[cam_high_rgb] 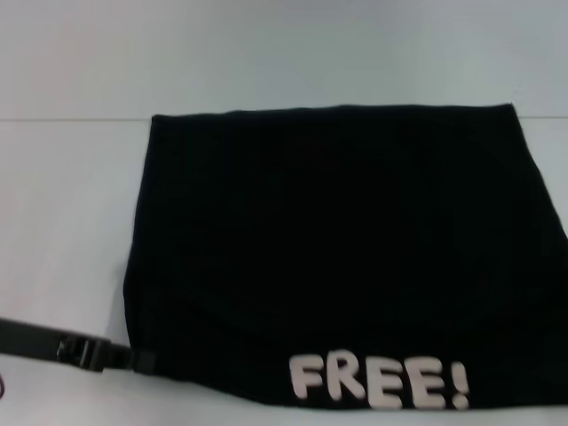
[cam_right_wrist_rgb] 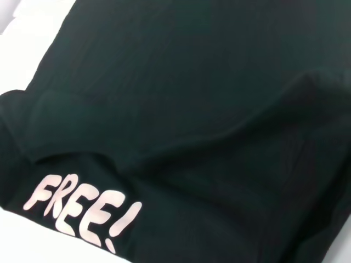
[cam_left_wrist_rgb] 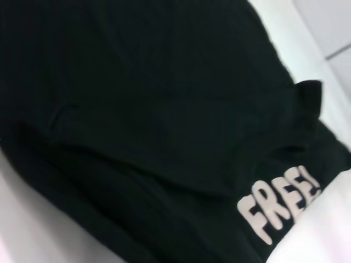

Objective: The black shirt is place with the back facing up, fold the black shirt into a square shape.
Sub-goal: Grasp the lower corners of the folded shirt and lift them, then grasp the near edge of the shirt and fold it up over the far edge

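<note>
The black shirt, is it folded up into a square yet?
Partly. The black shirt already lies as a blocky shape on the white table, with FREE! showing at its near edge. The left gripper is at the near left corner. It still looks wider than a neat square, so more folding probably remains.
</note>
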`<state>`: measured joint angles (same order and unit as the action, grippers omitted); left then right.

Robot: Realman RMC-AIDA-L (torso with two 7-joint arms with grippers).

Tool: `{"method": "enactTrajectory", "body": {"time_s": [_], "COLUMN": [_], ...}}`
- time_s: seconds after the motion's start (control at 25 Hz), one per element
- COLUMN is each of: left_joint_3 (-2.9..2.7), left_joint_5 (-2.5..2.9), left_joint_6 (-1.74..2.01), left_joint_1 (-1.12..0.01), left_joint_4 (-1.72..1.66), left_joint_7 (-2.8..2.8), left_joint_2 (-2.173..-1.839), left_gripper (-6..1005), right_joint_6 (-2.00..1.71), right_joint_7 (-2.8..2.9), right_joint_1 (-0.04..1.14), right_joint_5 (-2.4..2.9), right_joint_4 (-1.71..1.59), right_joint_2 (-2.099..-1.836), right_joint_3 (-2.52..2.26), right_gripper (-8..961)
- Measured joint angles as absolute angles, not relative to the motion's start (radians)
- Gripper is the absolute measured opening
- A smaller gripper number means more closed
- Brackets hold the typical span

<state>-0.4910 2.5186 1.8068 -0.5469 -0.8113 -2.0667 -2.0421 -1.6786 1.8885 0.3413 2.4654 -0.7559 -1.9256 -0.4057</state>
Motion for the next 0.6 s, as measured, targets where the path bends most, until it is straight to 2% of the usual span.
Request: {"method": "enactTrajectory", "body": {"time_s": [0.24,0.6], "left_joint_3": [-0.452,-0.408], "left_joint_5": [2.519,2.509], "left_joint_6": [1.953,2.032], "left_joint_1": [-0.522,-0.488], "left_joint_4": [-0.808,-0.804], "left_joint_7": [-2.02,-1.997], "left_joint_2": [-2.046,-2.059], "left_gripper": [109,119], "right_joint_6": [-1.762,-1.846], "right_joint_7": [1.835,1.792], "right_joint_1": [0.278,0.254], "right_joint_5": [2.469,2.523], "right_joint_4": [-0.762,-0.762], "right_joint_2": [-1.907,-1.899], "right_joint_3": [-0.379,-0.333], "right_gripper": [43,43]}}
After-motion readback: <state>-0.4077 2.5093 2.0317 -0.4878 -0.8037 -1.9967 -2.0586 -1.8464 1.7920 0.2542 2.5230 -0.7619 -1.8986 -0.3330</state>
